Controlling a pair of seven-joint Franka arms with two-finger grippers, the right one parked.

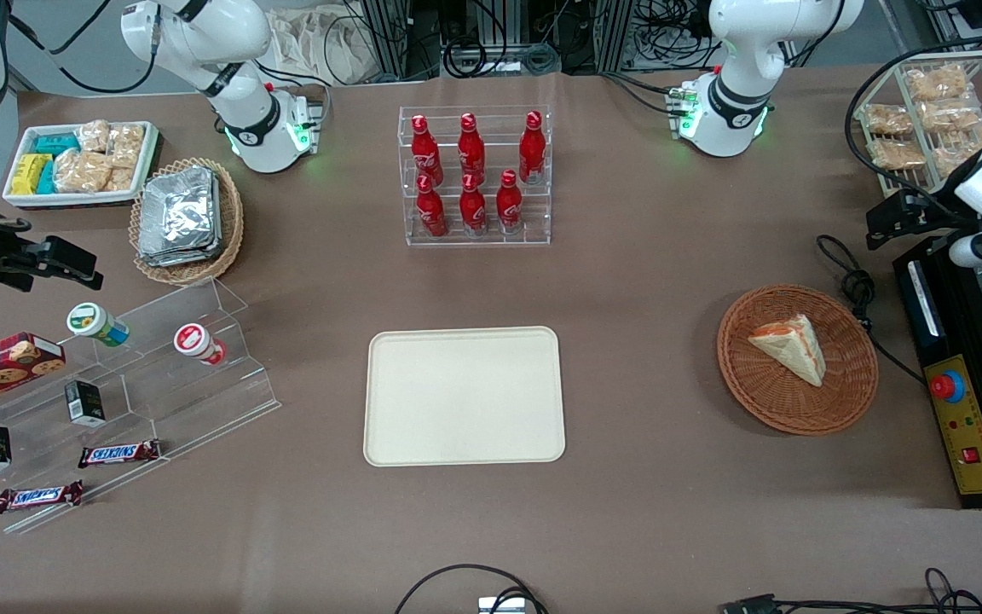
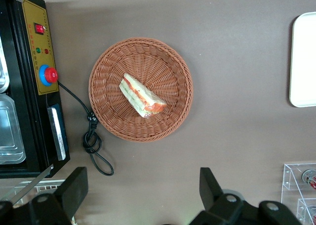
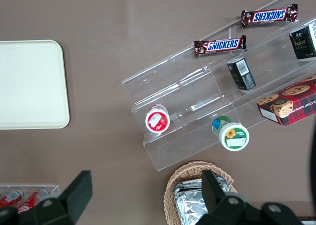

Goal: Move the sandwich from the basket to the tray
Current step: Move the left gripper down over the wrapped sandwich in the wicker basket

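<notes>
The sandwich (image 1: 789, 345), a pale wedge with red-orange and green filling, lies in the round reddish-brown wicker basket (image 1: 798, 409) toward the working arm's end of the table. In the left wrist view the sandwich (image 2: 142, 95) lies in the middle of the basket (image 2: 108, 62). The cream tray (image 1: 464, 396) lies flat mid-table with nothing on it; its edge shows in the left wrist view (image 2: 303, 62). My left gripper (image 1: 887, 223) hangs high above the table, farther from the front camera than the basket. It is open and empty (image 2: 143, 185).
A black machine with a red button (image 1: 947, 385) stands beside the basket, and its cable (image 1: 853, 286) loops next to the basket rim. A rack of red bottles (image 1: 474, 175) stands farther back than the tray. A clear stepped shelf (image 1: 158, 375) with snacks is toward the parked arm's end.
</notes>
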